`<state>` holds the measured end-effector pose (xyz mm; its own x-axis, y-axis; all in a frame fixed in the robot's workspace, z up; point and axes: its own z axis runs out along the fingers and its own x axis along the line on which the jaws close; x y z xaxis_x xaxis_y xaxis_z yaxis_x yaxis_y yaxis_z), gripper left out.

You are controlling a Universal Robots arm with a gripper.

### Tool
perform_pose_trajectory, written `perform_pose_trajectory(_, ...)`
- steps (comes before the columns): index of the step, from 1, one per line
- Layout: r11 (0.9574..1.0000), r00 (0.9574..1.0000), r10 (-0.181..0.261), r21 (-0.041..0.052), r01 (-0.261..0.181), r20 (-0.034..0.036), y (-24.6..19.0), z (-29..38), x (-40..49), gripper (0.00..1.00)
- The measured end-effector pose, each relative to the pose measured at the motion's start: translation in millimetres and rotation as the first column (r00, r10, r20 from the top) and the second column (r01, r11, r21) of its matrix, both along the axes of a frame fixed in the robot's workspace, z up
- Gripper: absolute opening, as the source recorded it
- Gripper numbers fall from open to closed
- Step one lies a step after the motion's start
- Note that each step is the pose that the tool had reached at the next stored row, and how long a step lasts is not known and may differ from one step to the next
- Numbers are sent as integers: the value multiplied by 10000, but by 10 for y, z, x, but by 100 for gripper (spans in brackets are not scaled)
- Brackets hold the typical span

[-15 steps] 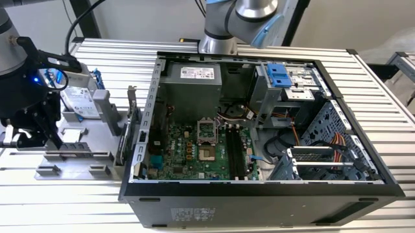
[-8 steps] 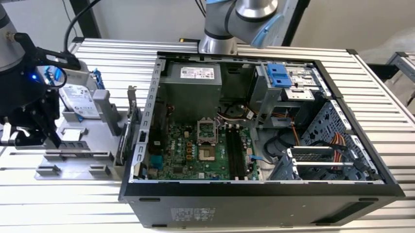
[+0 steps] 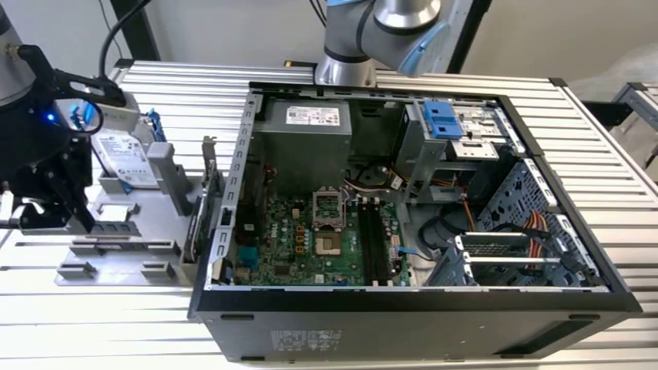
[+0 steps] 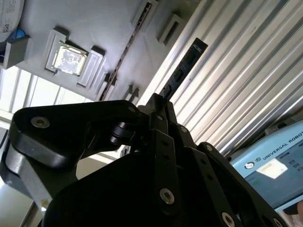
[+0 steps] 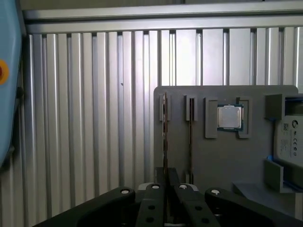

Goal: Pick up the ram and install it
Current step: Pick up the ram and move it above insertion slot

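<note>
The pincer [image 4: 161, 101] was clamped tight on the ram [image 4: 182, 71], the narrow strip pinched near its middle between the fingers and jutting out on both sides of them. In the exterior view the pincer hung at nine o'clock, just over the grey holder [image 3: 144, 231] on the ribbed surface [image 3: 185, 85]. That holder carried a processor [image 5: 230, 117] and a hard drive [image 3: 129, 158]. The open computer case [image 3: 411, 316] lay toward three o'clock.
</note>
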<state>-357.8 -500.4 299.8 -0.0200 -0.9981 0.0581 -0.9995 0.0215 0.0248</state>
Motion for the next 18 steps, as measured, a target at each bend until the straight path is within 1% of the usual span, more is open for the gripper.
perform_pose_trajectory(18, 10000, 10000, 0, 0, 0, 0, 0, 119, 0, 0)
